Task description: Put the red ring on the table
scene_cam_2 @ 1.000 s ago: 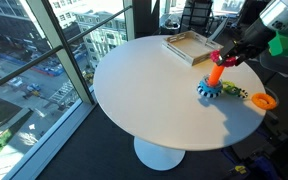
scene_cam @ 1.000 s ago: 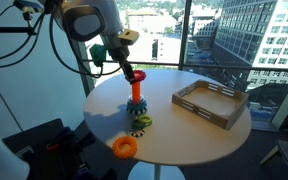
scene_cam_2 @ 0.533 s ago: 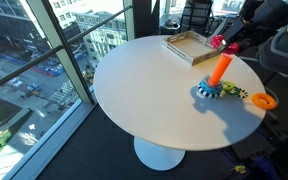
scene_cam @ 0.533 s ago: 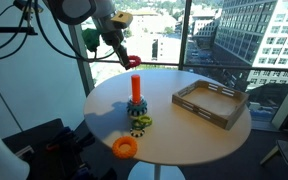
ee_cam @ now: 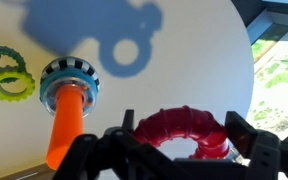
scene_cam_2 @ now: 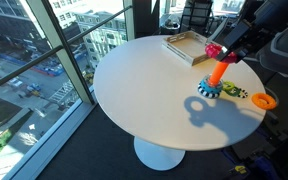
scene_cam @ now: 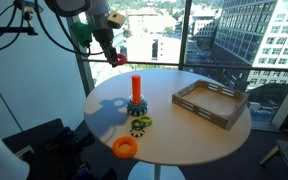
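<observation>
My gripper (scene_cam: 111,50) is shut on the red ring (scene_cam: 117,59) and holds it in the air, well above the round white table (scene_cam: 184,135) and off to the side of the upright orange-red peg (scene_cam: 136,87). In an exterior view the ring (scene_cam_2: 213,49) hangs in the gripper (scene_cam_2: 222,48) just above and beside the peg top (scene_cam_2: 217,70). In the wrist view the ring (ee_cam: 182,128) sits between the fingers (ee_cam: 182,142), with the peg (ee_cam: 66,125) and the table (ee_cam: 184,50) below.
The peg stands on a blue toothed base (scene_cam: 136,107). Green gears (scene_cam: 140,123) lie next to it. An orange ring (scene_cam: 125,148) lies near the table's edge. A rectangular wooden tray (scene_cam: 211,103) stands on the table. Windows are close behind.
The gripper has lifted the red ring off the top of the peg and carried it up and sideways, away from the peg. The other toys have not moved.
</observation>
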`<action>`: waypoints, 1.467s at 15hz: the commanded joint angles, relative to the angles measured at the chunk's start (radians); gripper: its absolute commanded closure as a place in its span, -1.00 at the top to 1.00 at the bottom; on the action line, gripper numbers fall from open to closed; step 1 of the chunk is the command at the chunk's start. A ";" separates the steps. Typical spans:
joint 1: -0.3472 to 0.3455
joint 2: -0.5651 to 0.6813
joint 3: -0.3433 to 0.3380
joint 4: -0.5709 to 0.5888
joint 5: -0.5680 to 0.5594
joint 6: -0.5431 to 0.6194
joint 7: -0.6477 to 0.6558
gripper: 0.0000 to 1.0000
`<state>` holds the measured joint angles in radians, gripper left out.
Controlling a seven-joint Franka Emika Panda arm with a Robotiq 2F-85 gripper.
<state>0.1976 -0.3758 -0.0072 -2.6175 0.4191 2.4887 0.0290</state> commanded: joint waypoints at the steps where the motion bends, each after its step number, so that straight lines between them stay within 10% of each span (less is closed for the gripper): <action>1: -0.003 0.047 -0.009 0.028 0.020 -0.080 -0.050 0.30; 22: -0.089 0.384 0.032 0.050 0.001 0.004 -0.054 0.30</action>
<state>0.1322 -0.0305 0.0072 -2.5896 0.4195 2.4896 -0.0078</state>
